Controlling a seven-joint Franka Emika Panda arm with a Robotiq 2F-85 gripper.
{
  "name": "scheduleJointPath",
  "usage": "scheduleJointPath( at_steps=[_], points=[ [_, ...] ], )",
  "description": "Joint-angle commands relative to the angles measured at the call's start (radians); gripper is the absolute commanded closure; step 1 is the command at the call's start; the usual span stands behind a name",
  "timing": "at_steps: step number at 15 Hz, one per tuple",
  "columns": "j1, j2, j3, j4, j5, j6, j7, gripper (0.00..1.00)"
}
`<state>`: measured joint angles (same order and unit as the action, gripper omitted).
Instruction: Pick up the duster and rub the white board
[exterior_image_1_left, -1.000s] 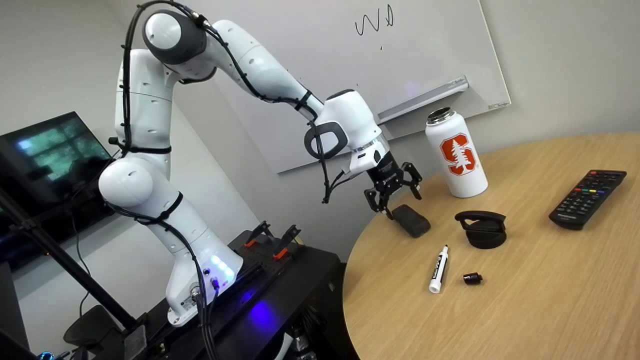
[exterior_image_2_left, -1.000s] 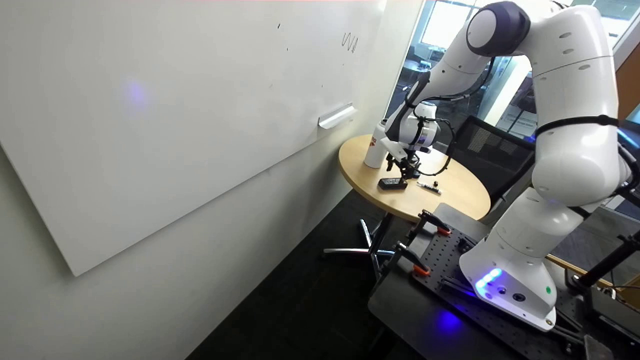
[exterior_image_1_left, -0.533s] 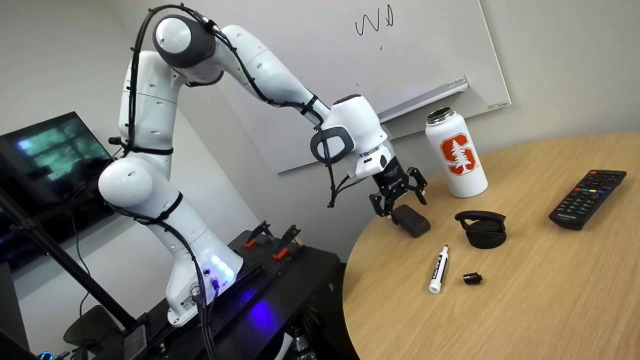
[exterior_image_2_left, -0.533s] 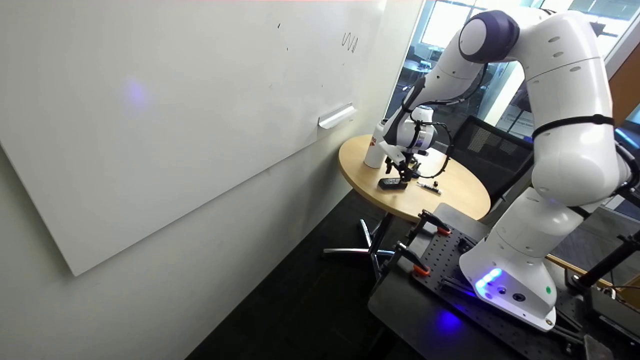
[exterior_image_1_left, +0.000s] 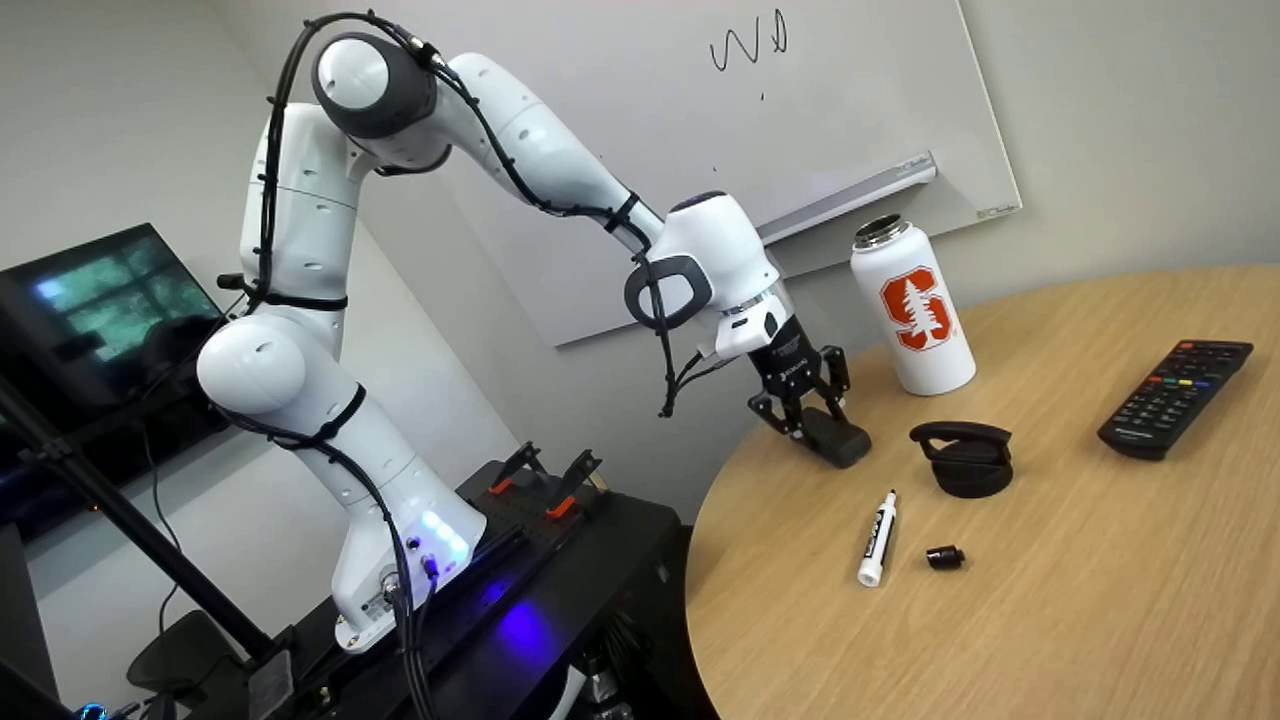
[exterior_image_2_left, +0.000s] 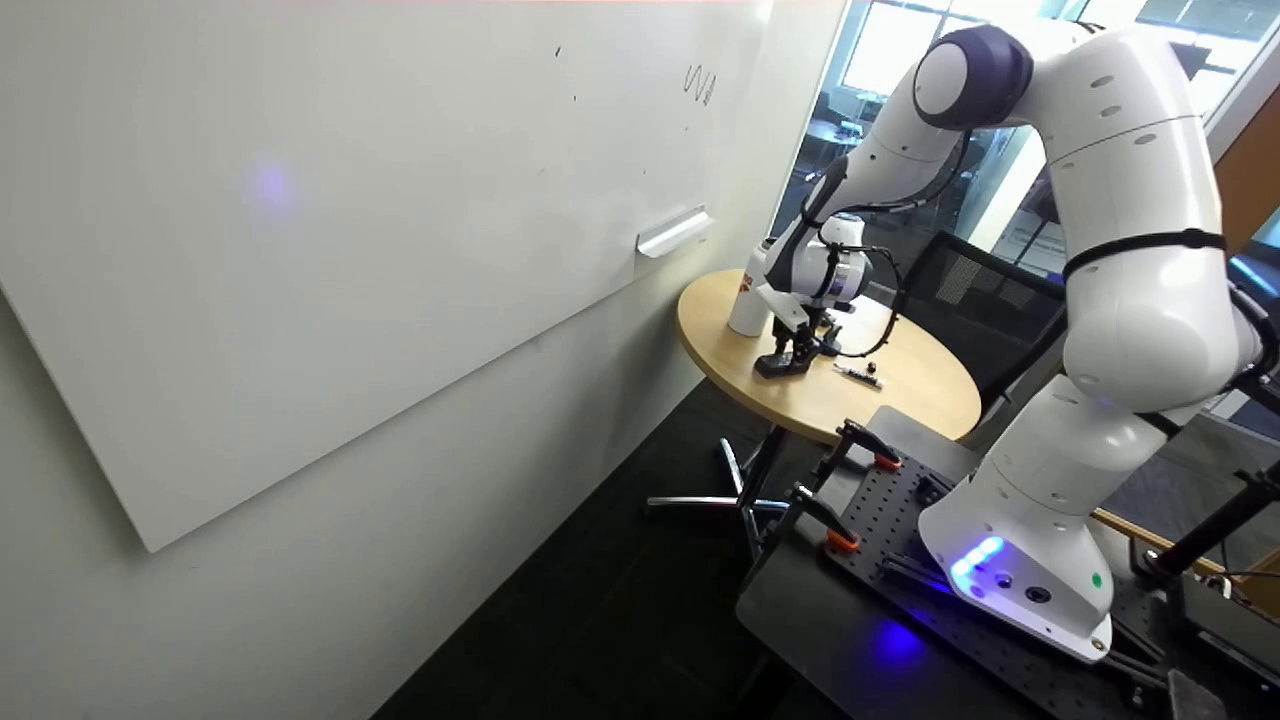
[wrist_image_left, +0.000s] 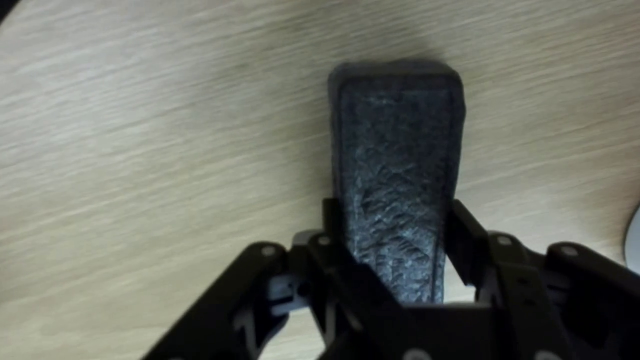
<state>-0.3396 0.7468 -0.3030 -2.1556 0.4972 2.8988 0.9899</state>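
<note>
The pick-up step is judged to be in hand. The duster is seen lying on the surface, near its edge, with the marker and the white bottle set near it but apart. In the wrist view the tool is seen closed on the duster: both long sides are pinched, and a good length is left free ahead of the grip. No clear gap beneath it can be made out in the exterior views, so the lift is judged not yet made.

Dark writing is seen on the white board, above the ledge, so the rubbing is judged to be wholly ahead. Next, a straight lift is called for, with the grip kept firm and the white bottle given room. The duster is then to be carried up past the ledge and turned so that its rubbing face is laid flat on the writing. Which face that is cannot be told.
</note>
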Motion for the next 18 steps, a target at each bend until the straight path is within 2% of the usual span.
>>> scheduleJointPath(
  at_steps=[1,7,13,18],
  points=[
    [-0.004,-0.006,0.011,-0.004,0.020,0.027,0.005,0.73],
    [-0.011,-0.187,0.035,-0.175,0.016,0.136,-0.078,0.73],
    [0.005,-0.427,0.032,-0.364,-0.002,0.149,-0.231,0.73],
    [-0.010,-0.626,0.086,-0.491,0.002,0.232,-0.362,0.73]
  ],
)
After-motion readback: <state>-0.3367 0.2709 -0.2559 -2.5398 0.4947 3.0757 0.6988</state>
